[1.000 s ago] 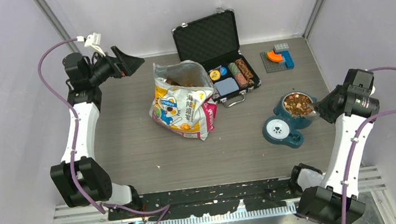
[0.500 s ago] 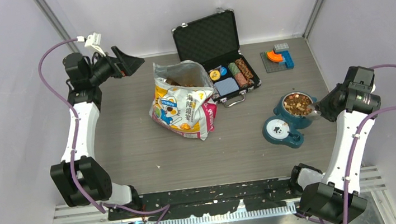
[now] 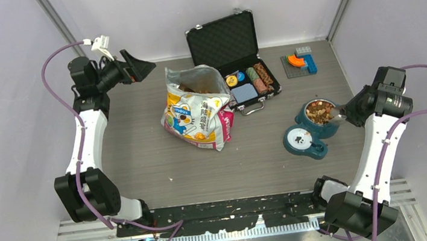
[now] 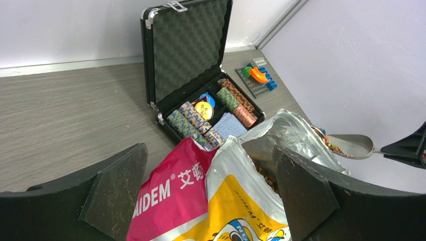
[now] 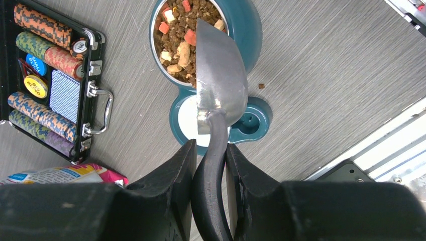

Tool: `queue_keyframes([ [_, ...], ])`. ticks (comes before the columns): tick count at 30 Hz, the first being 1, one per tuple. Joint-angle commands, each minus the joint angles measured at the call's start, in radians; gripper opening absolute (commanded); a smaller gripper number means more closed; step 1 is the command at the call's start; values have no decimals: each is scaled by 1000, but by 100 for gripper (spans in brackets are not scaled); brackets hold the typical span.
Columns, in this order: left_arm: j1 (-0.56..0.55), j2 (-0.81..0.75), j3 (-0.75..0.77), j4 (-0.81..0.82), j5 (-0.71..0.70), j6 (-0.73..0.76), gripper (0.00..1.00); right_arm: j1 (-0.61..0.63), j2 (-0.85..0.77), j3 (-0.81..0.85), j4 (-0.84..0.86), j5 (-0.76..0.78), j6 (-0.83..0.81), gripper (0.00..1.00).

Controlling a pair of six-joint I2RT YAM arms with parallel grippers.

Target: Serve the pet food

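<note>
Our right fingers [image 5: 173, 175] clamp the scoop [image 5: 221, 75], left fingers [image 4: 118, 188] gape empty; we could spill pet food [image 5: 176, 45] past the full bowl [image 5: 251, 35].

The pet food [image 5: 176, 35], a loose heap of small dark-brown dry nuggets mixed with tan and reddish-orange pieces, fills the round teal bowl [image 5: 251, 35] nearly to its rim. The silver metal scoop [image 5: 221, 75] hangs over the heap's right side. One stray brown nugget [image 5: 261, 86] lies on the grey table [image 5: 326, 75] just beside the bowl. More brown kibble [image 4: 263, 173] shows inside the open printed foil bag [image 4: 236, 201].
</note>
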Motion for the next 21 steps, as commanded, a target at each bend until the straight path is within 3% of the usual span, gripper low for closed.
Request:
queue_keyframes([
  [1,5,-4,21,51,4,-7,99,-5,-1,53,34,-15,1,5],
  [21,5,1,17,56,6,-10,99,-5,-30,79,-41,53,-39,5],
])
